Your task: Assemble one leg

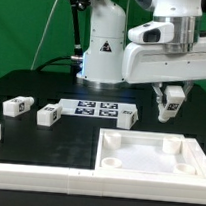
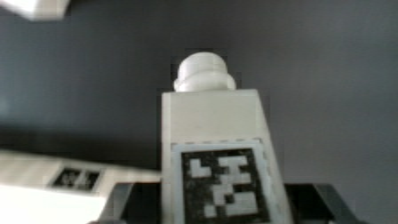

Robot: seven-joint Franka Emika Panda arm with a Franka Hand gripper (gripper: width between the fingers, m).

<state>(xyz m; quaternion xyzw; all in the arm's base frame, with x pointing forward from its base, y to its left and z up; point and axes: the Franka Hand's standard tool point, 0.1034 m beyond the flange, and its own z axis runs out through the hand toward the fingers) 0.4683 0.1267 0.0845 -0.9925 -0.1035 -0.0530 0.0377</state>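
Nearest the wrist camera, the leg is found clamped in the end effector, its tagged face turned to the lens. Its rounded peg is directed away from the camera, toward the dark worktop. The end effector is pressed together on the tagged end of the leg. Only the dark inner edges of the fingers are seen at either side of the block.

In the exterior view the same leg is held clear of the worktop, hanging from the end effector. Its long axis is close to upright, with a slight lean noted. The peg end is judged to be the lower one, though this cannot be confirmed from that view.

The tray-like piece lies below the end effector and somewhat nearer the camera. Of its round corner sockets, the rear socket on the exterior view's right lies most nearly under the held leg. A clear gap is seen between the two. The coming move is judged to turn on this relation: the peg is to be brought straight down onto that socket, with the lean corrected.

Three loose legs rest beyond the tray. One is close beside the end effector, toward the exterior view's left. Two more lie well off on the same side. The marker board lies between the nearest loose leg and the other two.
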